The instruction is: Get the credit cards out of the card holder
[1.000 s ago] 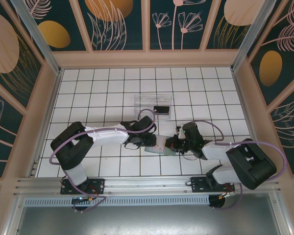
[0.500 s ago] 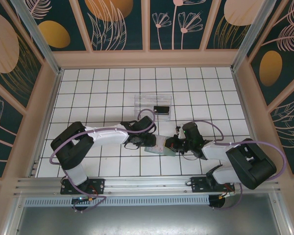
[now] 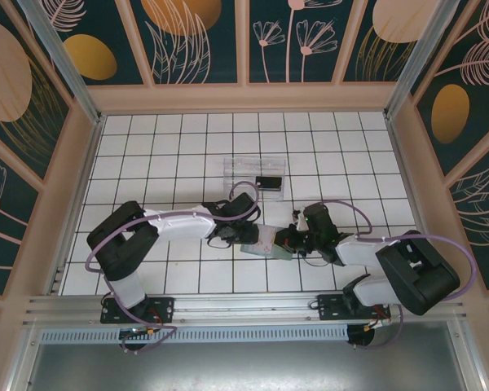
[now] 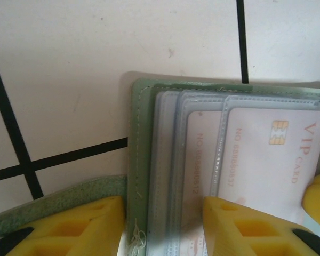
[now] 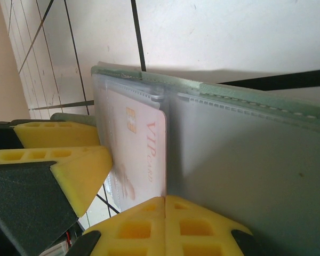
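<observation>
The card holder [image 3: 264,244] lies open on the tiles between both arms, grey-green outside [image 4: 141,160], with clear blue-grey pockets [image 5: 245,160]. A pale pinkish card [image 4: 272,154] marked VIP sits in a pocket, and another pinkish card [image 4: 200,160] lies under the neighbouring sleeve. My left gripper [image 3: 246,236] is open. In the left wrist view one of its fingers is beside the holder's left edge and the other is on the pocketed card [image 4: 162,229]. My right gripper [image 5: 165,213] is shut, its tips at the holder's fold beside the VIP card [image 5: 141,149]. A black card [image 3: 268,182] lies in the clear tray.
The clear plastic tray [image 3: 246,167] stands on the tiles just beyond the grippers. Wooden walls [image 3: 244,99] close in the white tiled floor at the back and sides. The grippers [image 3: 287,241] work close together over the holder.
The left arm's elbow has shifted very slightly. The card holder, the cards and the right arm stay where they were.
</observation>
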